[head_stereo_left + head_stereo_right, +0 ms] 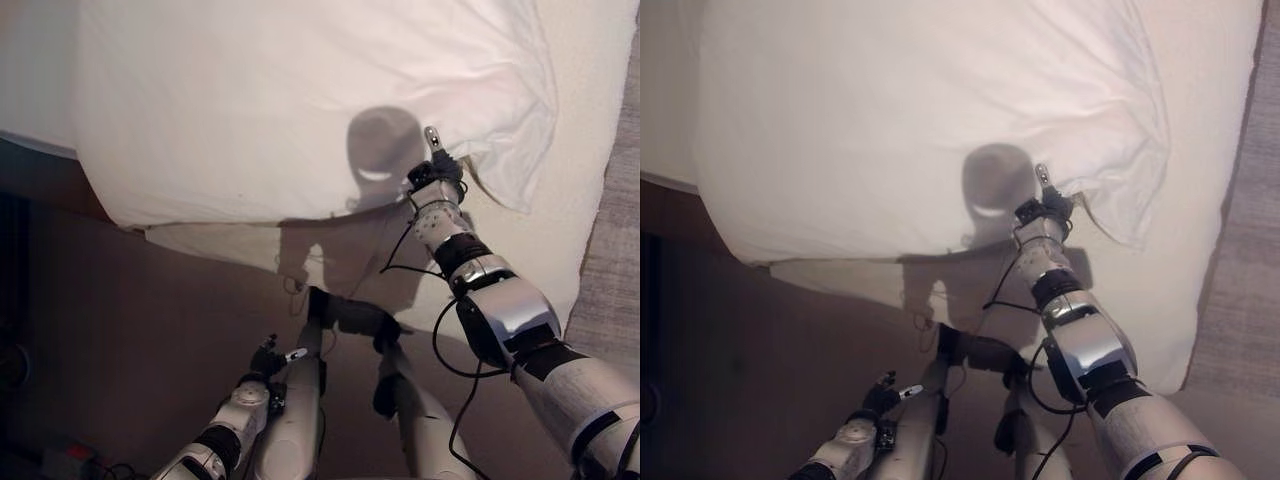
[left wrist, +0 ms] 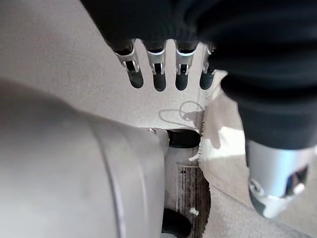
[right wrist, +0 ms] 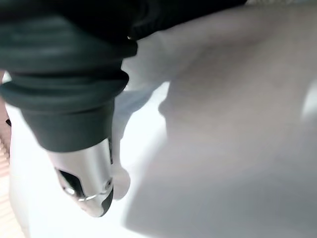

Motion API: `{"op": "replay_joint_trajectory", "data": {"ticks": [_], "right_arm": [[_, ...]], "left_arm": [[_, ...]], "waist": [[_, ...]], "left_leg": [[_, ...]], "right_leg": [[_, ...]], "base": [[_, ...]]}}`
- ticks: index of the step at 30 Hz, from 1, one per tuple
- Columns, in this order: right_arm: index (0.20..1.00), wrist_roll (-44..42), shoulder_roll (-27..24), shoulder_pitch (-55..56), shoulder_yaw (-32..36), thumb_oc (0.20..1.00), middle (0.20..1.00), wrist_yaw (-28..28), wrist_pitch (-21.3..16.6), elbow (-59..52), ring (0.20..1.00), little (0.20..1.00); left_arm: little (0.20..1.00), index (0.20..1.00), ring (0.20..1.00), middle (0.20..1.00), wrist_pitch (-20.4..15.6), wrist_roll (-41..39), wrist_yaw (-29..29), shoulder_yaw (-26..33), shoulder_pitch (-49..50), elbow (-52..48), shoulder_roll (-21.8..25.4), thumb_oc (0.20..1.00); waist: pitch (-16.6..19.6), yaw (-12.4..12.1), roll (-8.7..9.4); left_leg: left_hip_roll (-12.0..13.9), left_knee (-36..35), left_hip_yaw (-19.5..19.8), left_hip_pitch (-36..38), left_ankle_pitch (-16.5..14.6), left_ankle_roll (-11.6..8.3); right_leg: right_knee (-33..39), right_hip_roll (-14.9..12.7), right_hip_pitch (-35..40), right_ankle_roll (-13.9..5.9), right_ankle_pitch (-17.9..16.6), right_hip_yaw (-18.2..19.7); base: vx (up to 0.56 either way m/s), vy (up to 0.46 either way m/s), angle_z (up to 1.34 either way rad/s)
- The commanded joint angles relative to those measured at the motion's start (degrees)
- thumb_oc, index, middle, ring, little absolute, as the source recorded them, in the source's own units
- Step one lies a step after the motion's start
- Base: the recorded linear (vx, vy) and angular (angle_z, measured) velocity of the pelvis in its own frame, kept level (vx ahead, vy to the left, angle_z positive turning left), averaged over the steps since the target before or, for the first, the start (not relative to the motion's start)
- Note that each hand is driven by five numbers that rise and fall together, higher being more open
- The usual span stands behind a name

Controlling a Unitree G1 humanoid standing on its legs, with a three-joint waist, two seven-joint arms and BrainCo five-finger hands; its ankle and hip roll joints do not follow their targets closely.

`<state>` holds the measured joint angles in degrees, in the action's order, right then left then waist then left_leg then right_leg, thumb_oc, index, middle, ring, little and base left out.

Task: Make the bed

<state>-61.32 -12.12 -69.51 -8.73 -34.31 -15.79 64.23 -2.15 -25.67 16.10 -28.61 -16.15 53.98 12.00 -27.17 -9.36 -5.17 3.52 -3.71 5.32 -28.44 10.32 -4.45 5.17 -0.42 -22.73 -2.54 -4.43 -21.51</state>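
Note:
A big white pillow [image 1: 300,100] lies across the bed, with the white sheet [image 1: 560,250] showing past its near edge. My right hand [image 1: 437,175] reaches up to the pillow's near edge, close to its right corner [image 1: 520,190], and touches the cloth there. White cloth [image 3: 223,124] shows just past this hand [image 3: 81,186] in the right wrist view. My left hand [image 1: 268,358] hangs high over the floor, away from the bed, open and holding nothing. Its fingers [image 2: 158,79] are straight in the left wrist view.
Brown floor [image 1: 150,330] runs along the bed's near side. A grey carpet [image 1: 620,260] lies to the right of the bed. A small red object [image 1: 75,455] sits on the floor at the lower left.

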Motion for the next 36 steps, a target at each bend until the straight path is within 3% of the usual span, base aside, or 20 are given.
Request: {"op": "replay_joint_trajectory", "data": {"ticks": [1,4,5,6,7,14,20,21,26,29,34,36], "right_arm": [[1.000,2.45,-2.62,-6.16,-1.00,1.000,1.000,1.10,1.78,1.03,1.000,1.000],[1.000,2.30,-4.10,-6.04,-1.53,1.000,1.000,2.78,2.33,0.99,1.000,1.000],[0.448,1.71,-4.14,-5.57,-1.38,0.448,0.448,3.47,1.98,0.26,0.448,0.448],[0.256,1.65,-4.38,-5.02,-1.49,0.256,0.256,4.25,1.81,-0.40,0.256,0.256],[0.200,1.22,-4.25,-4.12,-1.49,0.200,0.200,4.78,1.12,-2.01,0.200,0.200],[0.200,-2.07,-2.28,2.10,-0.71,0.200,0.200,10.00,-4.32,-13.98,0.200,0.200],[0.200,-1.67,-5.23,5.89,1.34,0.200,0.200,11.78,-8.48,-25.88,0.200,0.200],[0.200,-0.71,-6.84,5.95,1.83,0.200,0.200,11.64,-8.90,-28.16,0.200,0.200],[0.200,0.98,-8.33,5.42,1.25,0.200,0.200,10.62,-8.10,-29.65,0.200,0.200],[0.200,3.09,-8.80,5.51,-0.89,0.200,0.200,10.44,-5.74,-29.91,0.200,0.200],[0.200,3.77,-8.14,5.98,-3.42,0.200,0.200,11.41,-2.86,-29.49,0.200,0.200],[0.200,3.20,-6.74,6.23,-4.61,0.200,0.200,12.01,-2.00,-29.28,0.200,0.200]], "left_arm": [[1.000,1.000,1.000,1.000,-1.10,-0.44,1.35,-3.80,-1.82,-1.78,0.59,1.000],[1.000,1.000,1.000,1.000,-1.31,-0.88,0.90,-4.17,-2.07,-2.32,0.70,1.000],[1.000,1.000,1.000,1.000,-1.32,-1.01,0.76,-4.10,-2.19,-2.18,0.57,1.000],[1.000,1.000,1.000,1.000,-1.35,-1.05,0.61,-3.91,-2.32,-1.94,0.51,1.000],[1.000,1.000,1.000,1.000,-1.47,-1.24,0.52,-3.74,-2.37,-1.74,0.27,1.000],[1.000,1.000,1.000,1.000,-2.48,-4.11,-1.30,-3.03,-1.11,-4.77,0.05,1.000],[1.000,1.000,1.000,1.000,-3.34,-10.91,-6.88,-4.12,3.60,-20.33,3.19,1.000],[1.000,1.000,1.000,1.000,-3.33,-16.09,-9.36,-4.10,4.85,-26.28,4.37,1.000],[1.000,1.000,1.000,1.000,-2.99,-26.19,-12.39,-5.22,4.74,-38.08,7.19,1.000],[1.000,1.000,1.000,1.000,-2.84,-32.78,-13.33,-7.02,0.72,-46.98,9.86,1.000],[1.000,1.000,1.000,1.000,-2.91,-39.19,-12.34,-10.19,-5.24,-49.16,9.46,1.000],[1.000,1.000,1.000,1.000,-1.29,-43.93,-11.85,-12.25,-7.40,-46.69,7.83,1.000]], "waist": [[-2.62,-1.59,1.18],[-2.62,-1.92,0.85],[-2.62,-1.92,0.83],[-2.62,-1.92,0.90],[-2.62,-1.83,0.95],[-2.62,-0.69,1.13],[-1.83,0.71,0.95],[-0.77,1.26,0.81],[0.91,2.48,0.89],[2.47,3.94,1.30],[3.52,5.57,2.12],[4.05,6.34,2.65]], "left_leg": [[-5.62,-1.29,-1.51,0.20,-1.62,0.19],[-5.86,-1.29,-1.07,-0.86,-1.44,0.03],[-5.93,-1.29,-0.94,-1.14,-1.36,-0.01],[-6.01,-1.29,-0.83,-1.25,-1.36,-0.03],[-6.08,-1.29,-0.82,-1.20,-1.36,-0.05],[-6.36,-1.29,-1.44,1.40,-1.92,0.19],[-6.48,-1.29,-3.03,6.44,-3.25,0.66],[-6.51,-1.29,-3.73,7.82,-3.73,0.88],[-6.44,-1.25,-5.23,10.52,-4.48,1.62],[-6.35,-1.05,-6.51,13.09,-5.62,2.40],[-6.30,-1.01,-7.42,14.77,-5.67,3.01],[-6.19,-0.97,-7.72,15.47,-5.81,3.14]], "right_leg": [[-2.22,-4.93,-1.74,-5.05,-2.00,5.31],[-2.29,-5.24,-2.43,-5.19,-2.00,4.41],[-2.28,-5.31,-2.52,-5.20,-2.03,4.28],[-2.26,-5.37,-2.58,-5.22,-2.06,4.22],[-2.33,-5.44,-2.55,-5.24,-1.96,4.15],[-2.65,-6.02,-0.50,-5.41,-1.88,4.63],[-2.48,-6.46,3.20,-5.85,-1.88,6.14],[-2.39,-6.55,3.97,-6.00,-1.83,6.94],[-2.54,-6.66,5.15,-6.08,-1.85,8.89],[-3.05,-6.38,6.32,-6.02,-1.31,10.69],[-3.31,-5.95,6.94,-5.80,-1.33,12.14],[-3.36,-5.73,7.36,-5.72,-1.31,12.65]], "base": [[0.01,0.009,0.09],[0.01,0.013,0.14],[0.01,0.015,0.16],[0.02,0.016,0.15],[0.02,0.019,0.09],[0.01,0.048,0.03],[0.00,0.078,-0.01],[-0.01,0.064,-0.05],[-0.01,0.072,-0.08],[-0.01,0.036,-0.29],[-0.02,0.017,-0.23],[-0.03,-0.011,-0.10]]}}
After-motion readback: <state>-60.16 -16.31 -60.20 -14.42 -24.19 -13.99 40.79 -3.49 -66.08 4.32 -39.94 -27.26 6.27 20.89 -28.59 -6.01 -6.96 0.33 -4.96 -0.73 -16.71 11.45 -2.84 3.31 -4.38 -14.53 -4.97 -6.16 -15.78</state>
